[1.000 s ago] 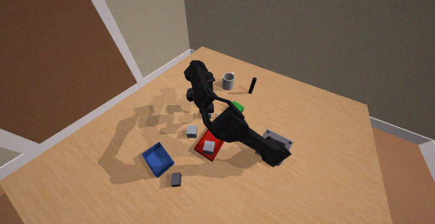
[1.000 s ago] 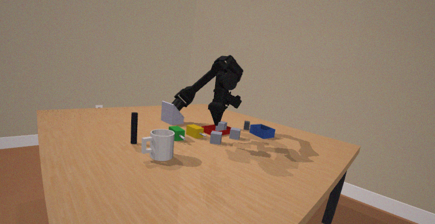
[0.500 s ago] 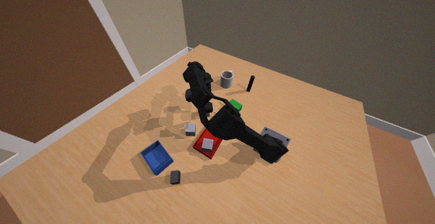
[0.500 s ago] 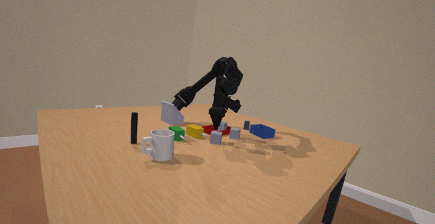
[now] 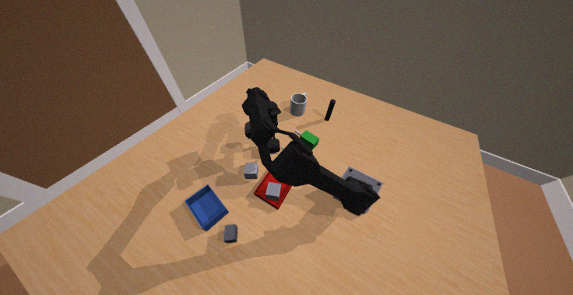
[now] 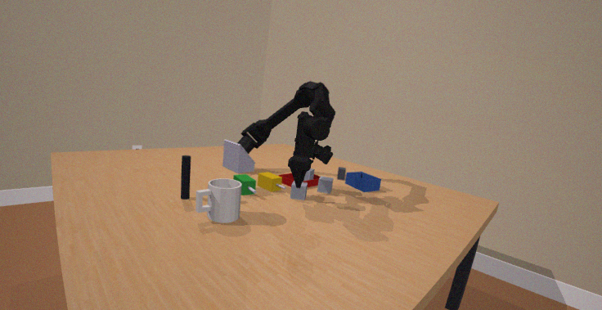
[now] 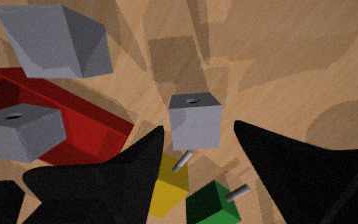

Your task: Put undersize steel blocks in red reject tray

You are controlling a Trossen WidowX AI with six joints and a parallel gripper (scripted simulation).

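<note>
My gripper [image 6: 298,186] [image 7: 198,127] is open and points down. Its fingertips are on either side of a grey steel block [image 6: 298,194] [image 7: 196,127], at or just above its top; a hole shows in that block. A second grey block [image 5: 251,170] [image 6: 325,185] [image 7: 45,45] stands beside the red tray [image 5: 261,191] [image 6: 285,178] [image 7: 87,137]. A third grey block [image 5: 273,191] [image 6: 310,174] [image 7: 25,134] is in the tray. The green gauge [image 5: 309,139] [image 6: 244,185] [image 7: 212,207] lies on the table with its pin sticking out.
A yellow gauge [image 6: 269,181] [image 7: 170,185] lies between the green gauge and the tray. A blue tray [image 5: 206,207] [image 6: 362,181] and a small dark grey block [image 5: 230,233] [image 6: 341,173] are farther off. A mug [image 5: 297,104] [image 6: 224,200] and an upright black cylinder [image 5: 330,110] [image 6: 185,177] stand nearby.
</note>
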